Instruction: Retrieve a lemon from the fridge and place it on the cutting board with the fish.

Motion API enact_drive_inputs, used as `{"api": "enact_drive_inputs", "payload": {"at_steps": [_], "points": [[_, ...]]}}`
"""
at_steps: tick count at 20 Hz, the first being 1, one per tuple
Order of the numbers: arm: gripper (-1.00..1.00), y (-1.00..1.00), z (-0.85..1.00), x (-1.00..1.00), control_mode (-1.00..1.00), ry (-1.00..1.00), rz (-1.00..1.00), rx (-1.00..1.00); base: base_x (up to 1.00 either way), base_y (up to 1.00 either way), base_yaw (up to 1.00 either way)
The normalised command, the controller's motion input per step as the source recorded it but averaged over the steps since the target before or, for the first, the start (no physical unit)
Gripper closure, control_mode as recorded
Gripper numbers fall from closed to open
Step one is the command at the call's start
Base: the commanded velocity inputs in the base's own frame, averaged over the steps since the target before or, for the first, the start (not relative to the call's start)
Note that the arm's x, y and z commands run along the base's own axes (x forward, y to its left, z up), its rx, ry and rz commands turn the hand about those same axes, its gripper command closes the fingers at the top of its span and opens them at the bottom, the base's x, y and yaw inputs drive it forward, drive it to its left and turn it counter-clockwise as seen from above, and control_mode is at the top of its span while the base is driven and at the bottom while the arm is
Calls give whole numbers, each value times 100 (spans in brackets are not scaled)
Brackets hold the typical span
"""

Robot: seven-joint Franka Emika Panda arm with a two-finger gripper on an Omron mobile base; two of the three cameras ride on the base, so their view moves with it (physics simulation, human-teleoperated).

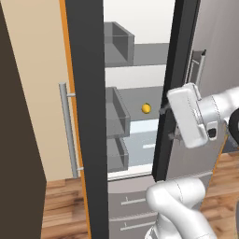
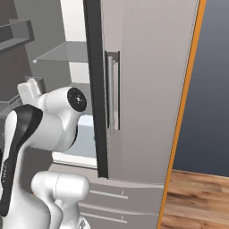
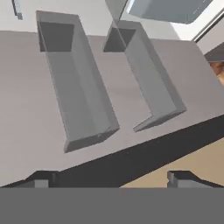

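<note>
With one fridge (image 1: pixel 84 116) door swung open to expose the lemon (image 1: pixel 146 108) on a glass shelf (image 1: pixel 140 125), the gripper (image 3: pixel 113 177) faces the door bins (image 3: pixel 78 87), jaws spread wide and empty, the fruit well off to one side, unreached.

arm (image 1: pixel 196 116): raised, bent | tool (image 3: pixel 113 177): fingers spread wide, empty

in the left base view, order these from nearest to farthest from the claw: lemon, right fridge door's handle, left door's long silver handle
1. Right door's handle: just above the claw.
2. lemon: to the claw's left, on a shelf inside the fridge. Nearly tied with the first.
3. Left door's handle: far left, clearly farthest.
</note>
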Motion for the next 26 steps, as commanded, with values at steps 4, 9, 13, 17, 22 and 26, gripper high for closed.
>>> {"api": "enact_drive_inputs", "payload": {"at_steps": [4, 9, 13, 17, 22, 26], "points": [[-100, -81, 0, -4, -100, -24, 0, -40, 0, 0, 0], [-100, -76, 0, 0, -100, -31, 0, -62, 0, 0, 0], [-100, -76, -2, 0, -100, -18, 0, -76, 0, 0, 0], [-100, -37, -11, 3, -100, -16, 0, -61, 0, 0, 0], [-100, -6, -26, 1, -100, -23, 0, -29, 0, 0, 0], [-100, -4, -24, 24, -100, -19, -1, 0, 0, 0, 0]]}}
